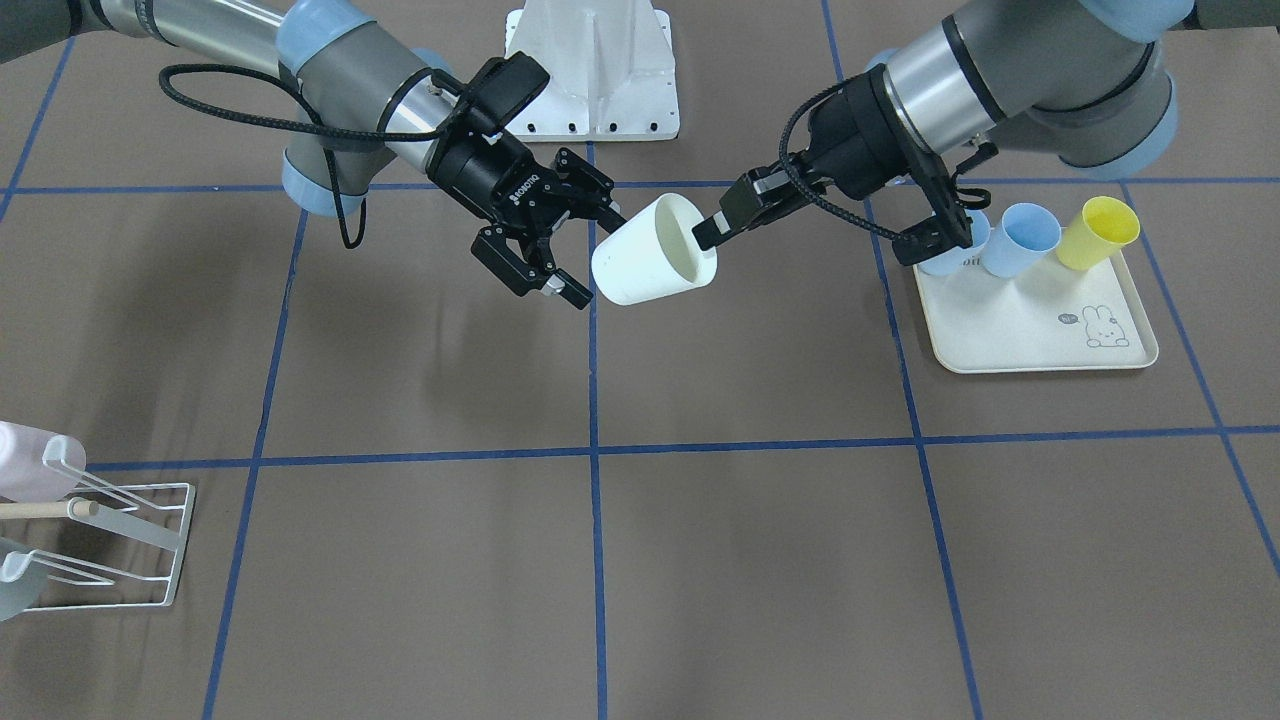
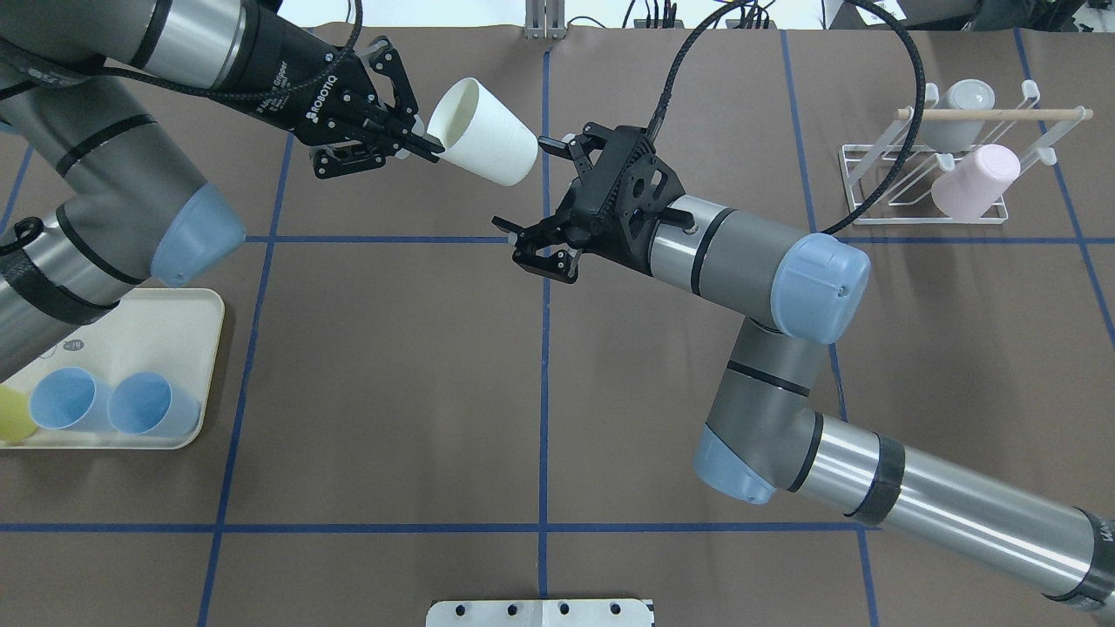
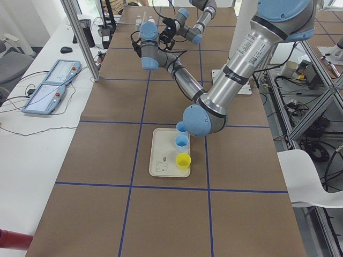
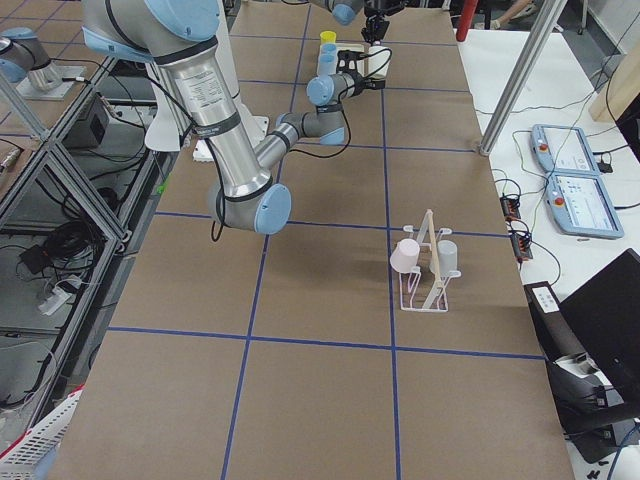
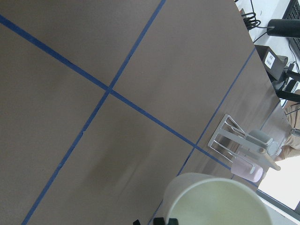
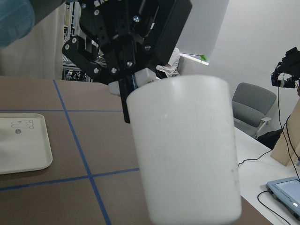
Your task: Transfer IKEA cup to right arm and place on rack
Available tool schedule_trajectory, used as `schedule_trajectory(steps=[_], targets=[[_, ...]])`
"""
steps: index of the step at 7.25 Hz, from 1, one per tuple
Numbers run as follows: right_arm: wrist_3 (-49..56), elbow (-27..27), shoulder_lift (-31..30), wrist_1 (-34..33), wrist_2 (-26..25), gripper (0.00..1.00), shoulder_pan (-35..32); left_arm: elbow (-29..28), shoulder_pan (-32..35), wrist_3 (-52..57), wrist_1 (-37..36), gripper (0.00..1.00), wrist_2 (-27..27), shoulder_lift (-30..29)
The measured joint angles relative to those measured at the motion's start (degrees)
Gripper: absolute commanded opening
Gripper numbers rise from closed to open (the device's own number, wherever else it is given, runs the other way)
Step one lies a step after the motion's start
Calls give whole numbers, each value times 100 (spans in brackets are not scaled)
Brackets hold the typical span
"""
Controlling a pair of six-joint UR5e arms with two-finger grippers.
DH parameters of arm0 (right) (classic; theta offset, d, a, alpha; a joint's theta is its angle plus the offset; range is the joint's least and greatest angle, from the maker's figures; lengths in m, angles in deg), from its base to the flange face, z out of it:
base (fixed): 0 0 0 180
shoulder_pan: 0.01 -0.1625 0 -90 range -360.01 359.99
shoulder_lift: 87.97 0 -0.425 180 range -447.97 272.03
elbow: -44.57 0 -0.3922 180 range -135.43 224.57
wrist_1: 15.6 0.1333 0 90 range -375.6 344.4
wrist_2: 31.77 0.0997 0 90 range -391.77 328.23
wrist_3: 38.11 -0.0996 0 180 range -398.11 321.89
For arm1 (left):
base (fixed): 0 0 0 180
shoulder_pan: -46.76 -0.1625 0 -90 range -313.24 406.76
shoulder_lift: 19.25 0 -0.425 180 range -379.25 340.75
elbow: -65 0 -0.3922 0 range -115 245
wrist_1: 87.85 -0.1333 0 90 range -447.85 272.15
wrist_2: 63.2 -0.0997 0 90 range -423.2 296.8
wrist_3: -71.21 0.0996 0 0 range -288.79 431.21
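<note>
The white IKEA cup hangs tilted in mid-air over the far middle of the table. My left gripper is shut on its rim, one finger inside the mouth. In the overhead view the cup points its base toward my right gripper, which stands open with its white-tipped fingers at either side of the base and apart from it. The right wrist view is filled by the cup, with the left gripper behind it. The white wire rack stands at the far right of the table.
The rack holds a pink cup and a grey cup under its wooden dowel. A cream rabbit-printed tray carries two blue cups and a yellow cup. A white mount sits at the robot's base.
</note>
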Motion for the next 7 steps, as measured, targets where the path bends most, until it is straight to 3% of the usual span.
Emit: schedule_trajectory(steps=[7], targets=[[294,-11,-32,-7,-155,99,26,43,-62,3,-4,0,7,-34]])
